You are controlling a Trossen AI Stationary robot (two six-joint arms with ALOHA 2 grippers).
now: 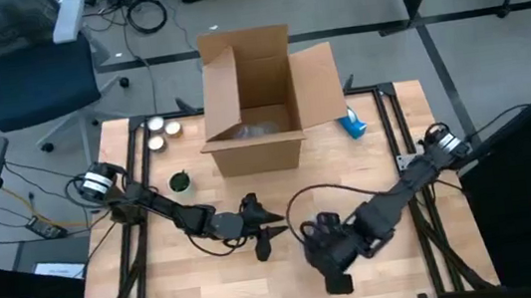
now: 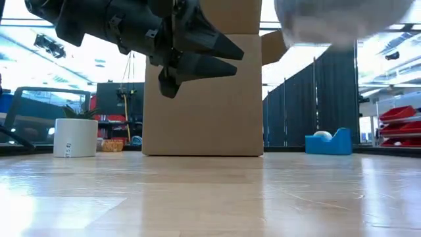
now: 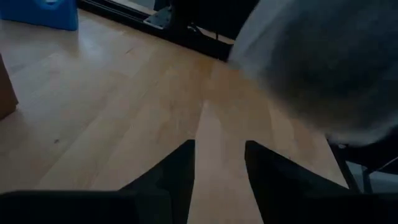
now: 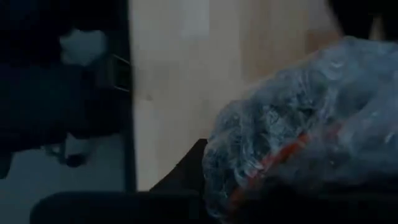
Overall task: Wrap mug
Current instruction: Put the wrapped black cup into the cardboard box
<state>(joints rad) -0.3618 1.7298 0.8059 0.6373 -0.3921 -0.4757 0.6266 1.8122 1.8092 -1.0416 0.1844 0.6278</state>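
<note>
The light wooden counter (image 1: 211, 286) is carrying a tall brown cardboard box (image 1: 252, 100) with its flaps standing open, and I am using this box as the landmark. In front of the box both dark arms are meeting above bare wood. The right end effector (image 1: 329, 252) is hanging in front of the box and a little toward the right arm's side, and it is clenched on the bundle of clear bubble wrap with a red-orange mug inside (image 4: 298, 149); the bundle is lifted off the counter. The left end effector (image 1: 267, 234) is hovering in front of the box, just beside the bundle, with its fingers (image 3: 180, 168) parted and holding nothing.

I am judging that the wrap could be coming loose, or the bundle could be slipping, because the soft plastic gives little grip. If the left end effector is pushing in, it could be knocking the bundle out.

The room in front of the box is open, but the front counter edge is near the right end effector. The blue tape dispenser (image 1: 353, 124) is beside the box, and the small white pot with a green plant (image 2: 75, 137) is on the box's other side.
</note>
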